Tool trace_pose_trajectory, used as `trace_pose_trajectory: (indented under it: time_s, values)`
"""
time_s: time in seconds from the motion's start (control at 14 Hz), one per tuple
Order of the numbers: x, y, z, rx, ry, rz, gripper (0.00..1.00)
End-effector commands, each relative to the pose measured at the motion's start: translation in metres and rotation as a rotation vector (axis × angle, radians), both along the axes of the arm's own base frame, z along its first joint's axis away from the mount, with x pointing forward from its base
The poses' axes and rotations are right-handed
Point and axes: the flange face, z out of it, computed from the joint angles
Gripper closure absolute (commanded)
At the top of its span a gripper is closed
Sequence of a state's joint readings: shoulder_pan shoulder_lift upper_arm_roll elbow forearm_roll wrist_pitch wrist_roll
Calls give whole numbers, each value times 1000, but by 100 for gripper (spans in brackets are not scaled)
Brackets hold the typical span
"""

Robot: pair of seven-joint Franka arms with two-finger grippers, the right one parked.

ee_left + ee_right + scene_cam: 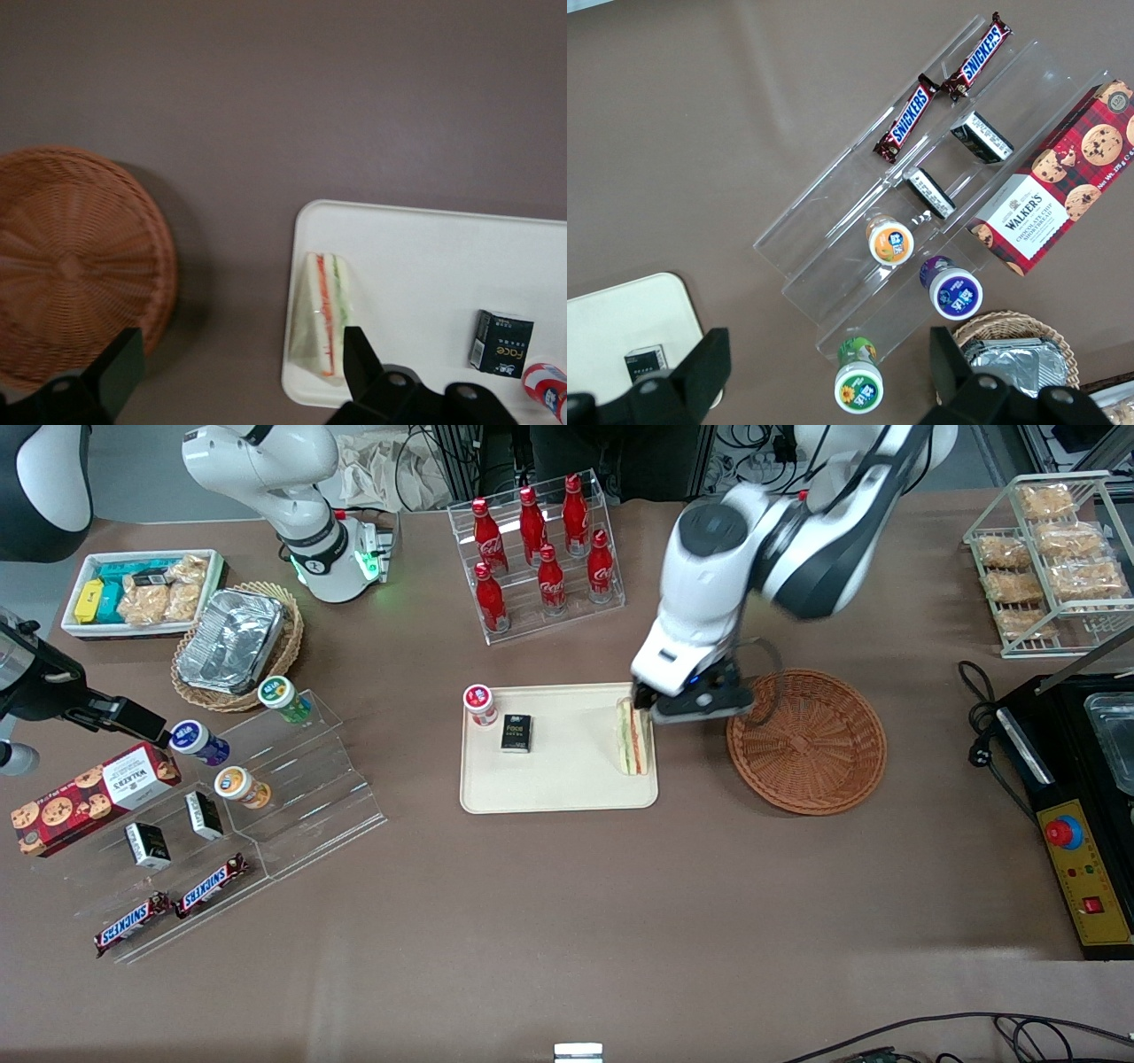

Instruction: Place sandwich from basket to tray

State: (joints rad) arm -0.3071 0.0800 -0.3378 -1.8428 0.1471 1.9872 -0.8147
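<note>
Resting on the tray (558, 793), the sandwich (633, 737) lies under the released hand (687, 707).

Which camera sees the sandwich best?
The left wrist view: the sandwich lies unblocked on the tray, stripes clear, below the open pincer. The front view shows it partly tucked under the arm. The right wrist view misses it.

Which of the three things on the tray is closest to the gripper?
The sandwich, at the tray's edge beside the basket, right by the open gripper; the black box and red-capped cup lie farther away.
</note>
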Motion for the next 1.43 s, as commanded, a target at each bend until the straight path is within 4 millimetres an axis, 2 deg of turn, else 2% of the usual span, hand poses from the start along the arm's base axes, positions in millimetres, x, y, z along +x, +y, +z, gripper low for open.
trace_pose_trajectory:
  time_s: [0.0,0.21,0.43,0.57,0.71,0.79,0.86,1.0,1.07,1.14,1.36]
  values:
    - [17,47,49,-46,38,-20,0]
    - [18,80,70,-24,39,-26,0]
    - [18,134,94,1,63,-66,0]
    - [21,193,104,-10,117,-102,0]
    - [24,256,118,-121,119,-133,0]
    - [21,284,119,-143,125,-141,0]
    - [19,299,117,-153,128,-155,0]
    - [20,310,116,-156,126,-168,0]
    - [21,310,117,-154,123,-171,0]
    - [27,308,117,-150,122,-173,0]
    - [56,304,136,-147,100,-174,0]
